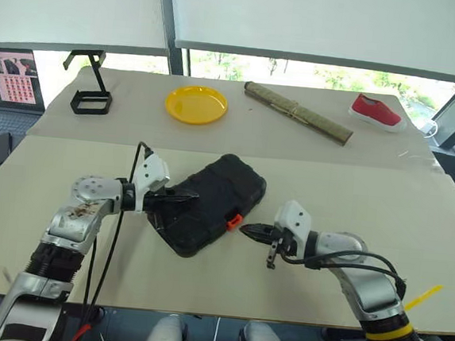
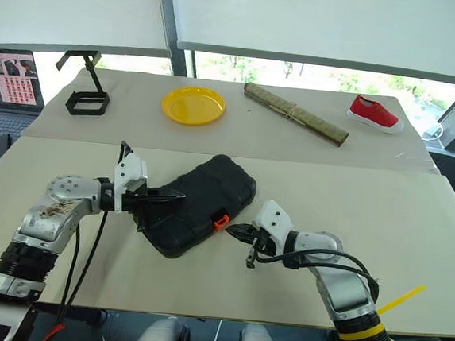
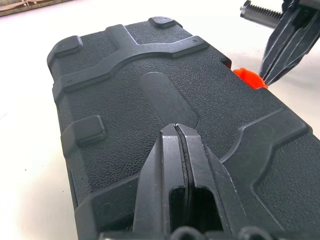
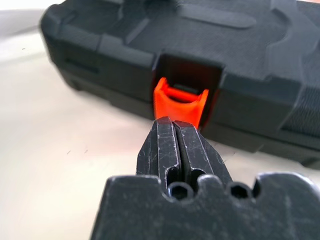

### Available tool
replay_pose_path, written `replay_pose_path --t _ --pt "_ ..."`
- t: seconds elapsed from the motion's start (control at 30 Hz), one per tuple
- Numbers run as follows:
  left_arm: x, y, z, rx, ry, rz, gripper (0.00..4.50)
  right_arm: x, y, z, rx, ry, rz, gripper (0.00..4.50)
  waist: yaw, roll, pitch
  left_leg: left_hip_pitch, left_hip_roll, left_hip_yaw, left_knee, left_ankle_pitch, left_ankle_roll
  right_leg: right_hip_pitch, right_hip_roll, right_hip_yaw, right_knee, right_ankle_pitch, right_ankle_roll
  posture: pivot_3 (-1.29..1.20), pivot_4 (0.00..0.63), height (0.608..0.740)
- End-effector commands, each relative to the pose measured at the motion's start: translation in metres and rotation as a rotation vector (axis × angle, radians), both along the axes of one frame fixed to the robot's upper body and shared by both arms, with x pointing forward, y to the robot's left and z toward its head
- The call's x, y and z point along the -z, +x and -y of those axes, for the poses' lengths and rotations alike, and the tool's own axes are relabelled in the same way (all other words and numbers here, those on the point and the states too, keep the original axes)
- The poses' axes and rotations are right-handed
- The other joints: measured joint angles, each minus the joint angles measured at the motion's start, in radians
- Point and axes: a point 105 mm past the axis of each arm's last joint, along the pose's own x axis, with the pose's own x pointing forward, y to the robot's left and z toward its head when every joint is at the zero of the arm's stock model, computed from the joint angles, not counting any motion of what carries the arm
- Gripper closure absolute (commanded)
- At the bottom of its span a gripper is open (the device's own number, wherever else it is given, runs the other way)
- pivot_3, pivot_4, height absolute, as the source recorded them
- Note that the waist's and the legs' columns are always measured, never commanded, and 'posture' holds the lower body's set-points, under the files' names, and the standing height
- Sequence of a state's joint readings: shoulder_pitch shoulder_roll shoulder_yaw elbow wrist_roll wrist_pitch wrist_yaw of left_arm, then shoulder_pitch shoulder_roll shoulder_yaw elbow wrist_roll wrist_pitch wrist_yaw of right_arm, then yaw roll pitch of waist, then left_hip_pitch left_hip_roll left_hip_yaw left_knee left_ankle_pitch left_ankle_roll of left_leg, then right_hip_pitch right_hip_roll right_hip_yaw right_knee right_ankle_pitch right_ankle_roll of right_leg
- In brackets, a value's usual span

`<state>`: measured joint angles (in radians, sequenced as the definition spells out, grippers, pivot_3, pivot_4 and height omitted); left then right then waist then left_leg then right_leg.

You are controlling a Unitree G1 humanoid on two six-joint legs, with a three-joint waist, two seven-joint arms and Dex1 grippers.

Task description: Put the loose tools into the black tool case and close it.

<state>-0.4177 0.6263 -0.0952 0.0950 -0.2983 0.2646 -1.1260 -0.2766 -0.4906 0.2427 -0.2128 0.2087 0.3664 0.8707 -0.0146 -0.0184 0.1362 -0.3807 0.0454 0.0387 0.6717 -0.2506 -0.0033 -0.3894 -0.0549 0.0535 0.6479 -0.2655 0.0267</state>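
From the head, the black tool case [image 1: 211,203] lies closed on the near table, well in front of the yellow plate [image 1: 196,104]. In the left wrist view, the left gripper [image 3: 176,131] is clenched, empty, its tips over the case lid. In the right wrist view, the right gripper [image 4: 172,126] is clenched, empty, at the case's orange latch [image 4: 180,104].

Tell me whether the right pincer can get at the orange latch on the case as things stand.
Probably yes. The right pincer, shut, sits right at the orange latch on the black tool case, with nothing between them. The left pincer rests on the lid, away from the latch.
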Motion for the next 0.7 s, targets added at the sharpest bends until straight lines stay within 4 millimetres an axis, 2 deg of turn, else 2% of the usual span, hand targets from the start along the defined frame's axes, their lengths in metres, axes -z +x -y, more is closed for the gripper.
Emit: replay_pose_path --t 0.03,0.17,0.4,0.57,0.7 --pt "0.045 -0.011 -0.005 -0.017 0.071 -0.162 4.46 -0.019 0.006 -0.009 -0.017 0.050 0.076 4.41 0.000 0.000 0.000 0.000 0.000 0.000 0.000 0.000 0.000 0.000 0.000 0.000 0.000 0.000 0.000 0.00 0.150 0.740" --pt "0.048 -0.012 -0.006 -0.014 0.085 -0.172 4.46 -0.022 0.005 -0.013 -0.030 0.066 0.075 4.41 -0.001 0.000 0.000 0.001 0.000 0.000 -0.001 0.000 0.000 0.000 0.000 0.000 0.000 0.000 0.000 0.00 0.150 0.740" --pt "0.054 -0.016 -0.004 0.004 0.103 -0.189 4.46 -0.009 0.009 -0.013 -0.005 0.024 0.052 4.41 -0.003 0.001 -0.001 0.005 0.000 0.002 -0.004 0.000 0.000 0.001 0.000 0.003 0.000 -0.001 0.001 0.00 0.150 0.740" --pt "0.053 -0.014 -0.003 0.005 0.103 -0.187 4.46 0.001 0.004 -0.007 0.001 -0.027 0.009 4.41 -0.003 0.001 -0.001 0.006 0.000 0.003 -0.005 0.000 0.000 0.001 0.000 0.005 0.000 -0.001 0.002 0.00 0.150 0.740" --pt "0.052 -0.013 -0.001 0.011 0.103 -0.188 4.46 -0.002 0.009 -0.010 0.028 -0.001 0.020 4.41 -0.001 0.001 -0.001 0.006 0.000 0.004 -0.005 0.000 0.000 0.001 0.000 0.005 -0.001 -0.001 0.002 0.00 0.150 0.740"
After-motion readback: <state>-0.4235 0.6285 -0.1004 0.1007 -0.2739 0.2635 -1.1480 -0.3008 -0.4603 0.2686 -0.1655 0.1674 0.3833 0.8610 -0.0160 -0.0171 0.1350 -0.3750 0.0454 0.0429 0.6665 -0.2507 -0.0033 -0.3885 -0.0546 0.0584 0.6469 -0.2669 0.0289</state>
